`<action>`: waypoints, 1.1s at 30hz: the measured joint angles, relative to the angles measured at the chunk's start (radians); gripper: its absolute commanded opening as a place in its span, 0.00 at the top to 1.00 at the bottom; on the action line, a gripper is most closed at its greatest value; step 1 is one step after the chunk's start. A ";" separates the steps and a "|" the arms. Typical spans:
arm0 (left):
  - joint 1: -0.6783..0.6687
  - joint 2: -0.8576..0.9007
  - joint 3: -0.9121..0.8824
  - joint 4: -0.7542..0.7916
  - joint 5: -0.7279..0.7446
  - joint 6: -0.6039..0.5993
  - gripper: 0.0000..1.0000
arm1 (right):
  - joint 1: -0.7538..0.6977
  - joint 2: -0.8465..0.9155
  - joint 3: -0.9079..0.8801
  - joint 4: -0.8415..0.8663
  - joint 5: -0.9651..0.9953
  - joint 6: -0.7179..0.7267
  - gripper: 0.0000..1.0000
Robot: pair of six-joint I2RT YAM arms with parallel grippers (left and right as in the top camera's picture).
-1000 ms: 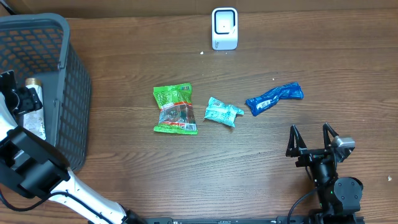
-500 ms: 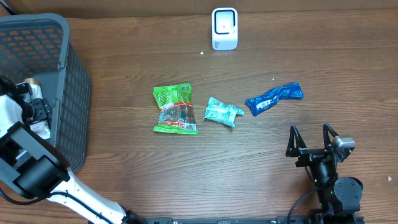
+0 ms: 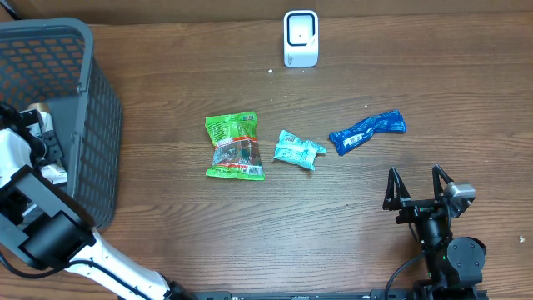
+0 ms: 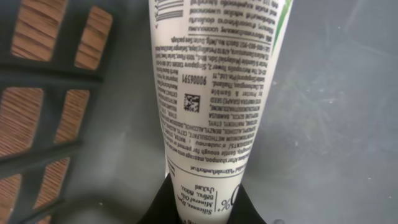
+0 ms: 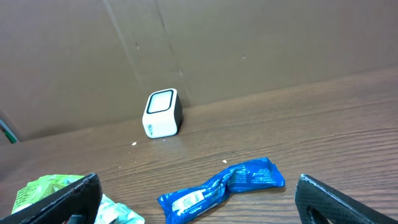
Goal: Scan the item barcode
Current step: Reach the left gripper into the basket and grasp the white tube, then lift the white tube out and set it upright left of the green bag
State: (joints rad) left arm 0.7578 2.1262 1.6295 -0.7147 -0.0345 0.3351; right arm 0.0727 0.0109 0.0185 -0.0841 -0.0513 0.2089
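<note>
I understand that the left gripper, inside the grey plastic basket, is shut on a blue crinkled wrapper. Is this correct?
No. The left gripper, inside the grey plastic basket, is shut on a white printed tube, as the left wrist view shows. The blue crinkled wrapper lies on the wooden table.

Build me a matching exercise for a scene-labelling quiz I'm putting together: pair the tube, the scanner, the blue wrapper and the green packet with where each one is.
Things:
1. white tube
2. scanner
3. blue wrapper
4. green packet

Places:
A. the packet closest to the grey basket
B. inside that basket, pinched by the left gripper
C. upright at the far edge of the table
D. the packet nearest the open right gripper

Pairs: 1-B, 2-C, 3-D, 4-A.
</note>
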 measured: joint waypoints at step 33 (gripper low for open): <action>-0.679 -0.367 0.562 -0.644 0.119 -0.435 0.96 | 0.000 0.000 0.000 0.000 0.000 0.000 0.00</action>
State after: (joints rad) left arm 0.0788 1.7592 2.1918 -1.3582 0.0841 -0.0994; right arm 0.0727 0.0113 0.0185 -0.0841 -0.0513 0.2089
